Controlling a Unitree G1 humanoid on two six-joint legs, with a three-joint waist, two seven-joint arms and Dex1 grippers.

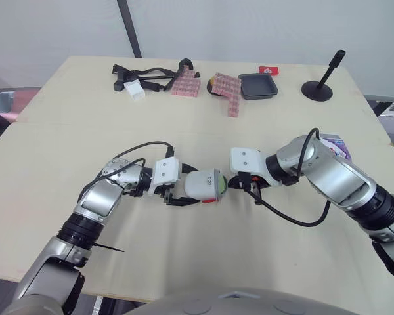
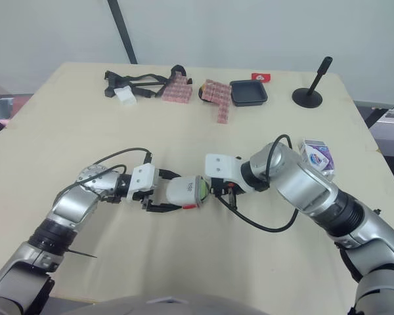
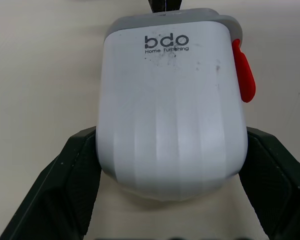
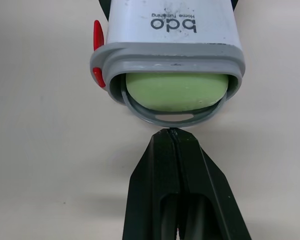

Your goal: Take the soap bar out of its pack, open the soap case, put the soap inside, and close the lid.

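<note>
The white soap case (image 1: 202,186), with a grey rim and a red latch (image 3: 243,77), lies on its side at the middle of the table. My left gripper (image 3: 170,150) holds it, one black finger on each flank. Its mouth is open toward my right arm, and the green soap bar (image 4: 176,91) sits inside, behind a thin grey loop (image 4: 175,117). My right gripper (image 4: 172,136) is shut, with its tips touching that loop at the case's mouth. The purple and white soap pack (image 1: 333,146) lies on the table behind my right forearm.
Along the far side of the table lie black straps with a white piece (image 1: 134,82), two pink patterned packs (image 1: 185,84), a black tray (image 1: 258,85), a small red item (image 1: 269,69) and a black stand (image 1: 318,88). A cable (image 1: 295,220) loops below my right wrist.
</note>
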